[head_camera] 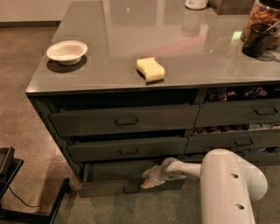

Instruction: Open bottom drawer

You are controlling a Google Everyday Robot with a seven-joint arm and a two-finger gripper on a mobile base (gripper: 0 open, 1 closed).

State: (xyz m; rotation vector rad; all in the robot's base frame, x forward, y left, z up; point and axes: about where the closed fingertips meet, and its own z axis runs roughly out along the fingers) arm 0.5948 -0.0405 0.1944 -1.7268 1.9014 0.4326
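The bottom drawer is the lowest, slim dark grey front of the wider left stack. It stands pulled out a short way, with a dark gap above its front edge. Its small loop handle shows at centre. My gripper sits at the drawer's top edge just right of the handle, at the end of my white arm, which reaches in from the lower right. The middle drawer and top drawer above it also stand slightly out.
On the grey counter sit a white bowl, a yellow sponge, a dark cup and a snack jar. A narrower drawer stack is at the right. A black stand is on the floor at the left.
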